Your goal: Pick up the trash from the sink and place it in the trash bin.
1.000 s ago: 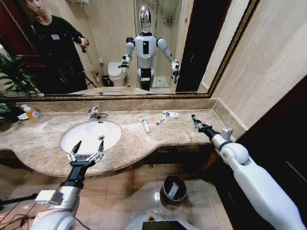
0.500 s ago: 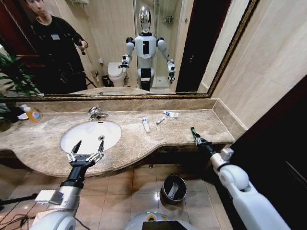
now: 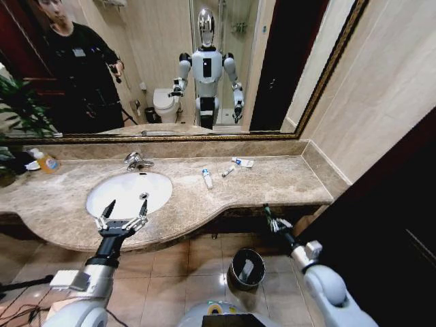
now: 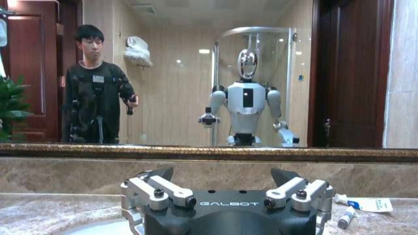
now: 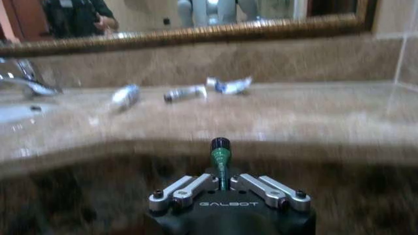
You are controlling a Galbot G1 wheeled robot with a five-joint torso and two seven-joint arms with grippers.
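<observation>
Right wrist and head views: the right gripper point(image 5: 222, 185) pinches a green tube point(image 5: 220, 159) below the counter edge; the left gripper point(image 3: 123, 215) hovers spread wide over the sink point(image 3: 122, 189).

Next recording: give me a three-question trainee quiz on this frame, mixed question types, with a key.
1. True or false: the right end effector holds a green tube.
2. Where is the left end effector? A) over the sink front rim, open B) inside the trash bin C) at the faucet
3. Fill in: the three small items left on the countertop lie between the sink and the ____.

Key: 1 true; 2 A; 3 right wall.
</observation>
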